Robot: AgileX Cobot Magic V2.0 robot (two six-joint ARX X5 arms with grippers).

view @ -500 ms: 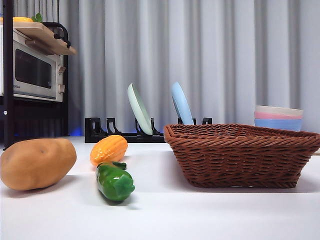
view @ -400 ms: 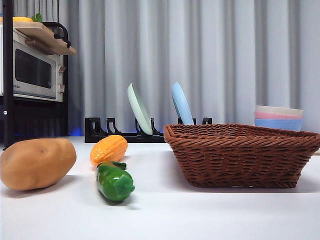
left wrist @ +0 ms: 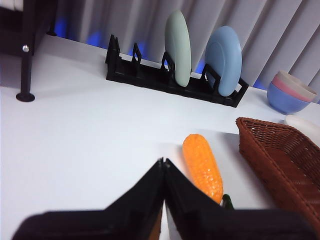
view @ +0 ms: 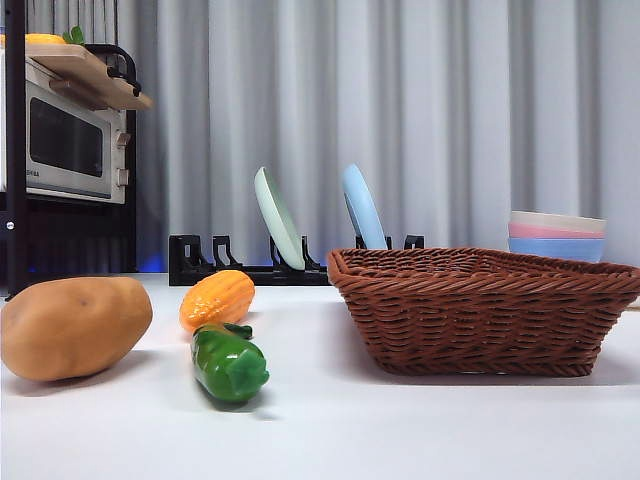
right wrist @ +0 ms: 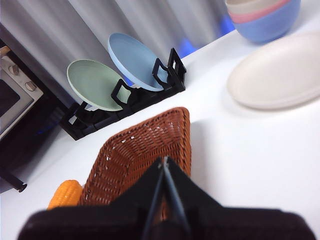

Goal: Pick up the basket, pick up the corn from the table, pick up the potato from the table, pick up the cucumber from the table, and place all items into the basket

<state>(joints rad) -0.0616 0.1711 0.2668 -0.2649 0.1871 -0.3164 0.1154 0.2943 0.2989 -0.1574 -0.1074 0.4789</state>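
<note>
Left gripper (left wrist: 163, 162): jaws pressed together, tips touching, nothing held. Hangs over the white table (left wrist: 90, 150), with the corn (left wrist: 202, 167) just past the tips, lower middle of the left wrist picture. Right gripper (right wrist: 164, 161): jaws also pressed together, empty, hanging above the basket (right wrist: 145, 155), which fills the lower middle of the right wrist picture.

In the front picture, no arm showing. Basket (view: 480, 310) standing on the right half, empty as far as can be seen. Potato (view: 75, 325) at the lower left edge. Corn (view: 218, 298) left of middle and further back. Cucumber (view: 230, 362) in front of the corn, close to it or just touching; hard to tell.

Basket: woven, stiff, probably light, but wide. Best taken by the braided rim, at the near corner under the right gripper. Potato: big and round, likely the hardest to pinch; jaws wide, across the short way. Corn: bumpy rows, good grip across the middle. Cucumber: shiny, maybe slippery; a firm squeeze at the middle.

Table smooth and flat, so round things may roll when nudged. Behind: a black plate rack (view: 250, 265) with a green plate (view: 278, 218) and a blue plate (view: 362, 208), stacked bowls (view: 557, 236) at the right, a microwave (view: 65, 140) on a shelf at the upper left, grey curtains across the back. A flat white plate (right wrist: 277, 75) beside the bowls in the right wrist picture.
</note>
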